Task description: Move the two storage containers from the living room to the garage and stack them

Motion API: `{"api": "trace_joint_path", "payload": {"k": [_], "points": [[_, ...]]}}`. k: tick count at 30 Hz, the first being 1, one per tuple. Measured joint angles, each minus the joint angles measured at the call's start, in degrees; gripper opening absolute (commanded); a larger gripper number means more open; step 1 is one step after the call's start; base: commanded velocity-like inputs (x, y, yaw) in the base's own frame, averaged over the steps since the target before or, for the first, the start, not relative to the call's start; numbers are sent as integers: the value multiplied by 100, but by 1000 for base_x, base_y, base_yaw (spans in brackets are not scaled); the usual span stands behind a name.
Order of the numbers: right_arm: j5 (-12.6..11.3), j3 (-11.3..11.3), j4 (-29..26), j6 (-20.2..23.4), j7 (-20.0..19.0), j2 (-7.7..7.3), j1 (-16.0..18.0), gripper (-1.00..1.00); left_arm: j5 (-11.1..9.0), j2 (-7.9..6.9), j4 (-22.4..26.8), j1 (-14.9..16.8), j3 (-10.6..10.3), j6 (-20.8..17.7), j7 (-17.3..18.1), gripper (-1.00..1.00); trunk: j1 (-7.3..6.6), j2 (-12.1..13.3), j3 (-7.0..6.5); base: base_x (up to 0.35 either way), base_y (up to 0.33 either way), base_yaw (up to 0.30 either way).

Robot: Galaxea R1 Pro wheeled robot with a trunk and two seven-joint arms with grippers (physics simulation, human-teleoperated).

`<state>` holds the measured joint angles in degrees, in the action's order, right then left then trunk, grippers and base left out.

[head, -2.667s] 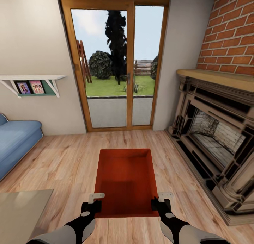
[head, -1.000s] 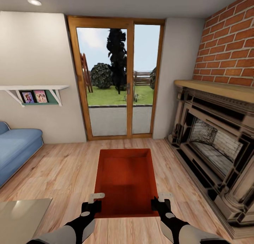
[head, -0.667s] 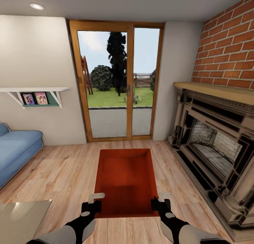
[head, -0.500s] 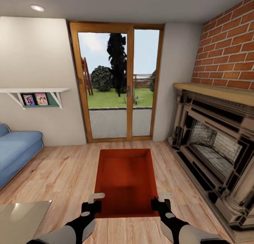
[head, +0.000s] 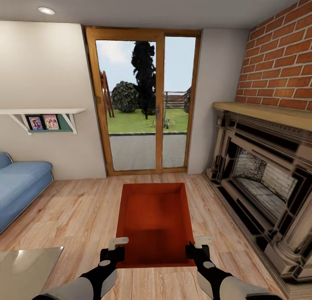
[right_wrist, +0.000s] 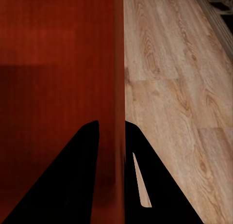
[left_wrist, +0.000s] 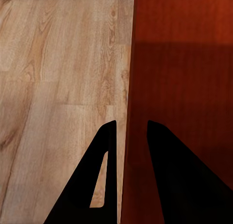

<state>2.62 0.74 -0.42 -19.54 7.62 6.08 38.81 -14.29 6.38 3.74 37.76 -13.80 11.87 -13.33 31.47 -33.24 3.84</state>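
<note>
Container (head: 155, 222) sat at six o'clock, lifted above the plank floor (head: 73, 209); left gripper (head: 113, 247) and right gripper (head: 197, 246) each pinched a side wall (balancing it for carrying).

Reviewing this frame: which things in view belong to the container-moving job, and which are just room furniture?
Part of the job:
- storage container, orange-red, each side wall pinched by a claw
- left claw, astride its left wall
- right claw, astride its right wall

Just lying about:
- blue sofa
- brick fireplace
- glass doors
- wall shelf with framed pictures
</note>
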Motion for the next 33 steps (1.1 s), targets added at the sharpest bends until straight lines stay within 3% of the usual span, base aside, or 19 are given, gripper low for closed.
{"api": "trace_joint_path", "payload": {"k": [3,22,31,32,33], "points": [[107,-72,6,19,60,34,8,-100,-58,-33,13,3,-34,-20,40,-100,0,0,1,0,0,0],[235,-193,5,19,78,50,9,-100,-81,-52,25,3,-74,-29,46,-100,0,0,1,0,0,0],[556,-478,1,40,84,48,10,-100,-267,-53,21,1,-250,-29,33,-100,0,0,1,0,0,0],[114,-75,3,34,77,50,8,-100,-30,-51,26,3,-29,-43,43,-100,0,0,1,0,0,0],[94,-57,3,34,77,51,8,-100,-20,-51,26,3,-20,-43,44,-100,0,0,1,0,0,0]]}}
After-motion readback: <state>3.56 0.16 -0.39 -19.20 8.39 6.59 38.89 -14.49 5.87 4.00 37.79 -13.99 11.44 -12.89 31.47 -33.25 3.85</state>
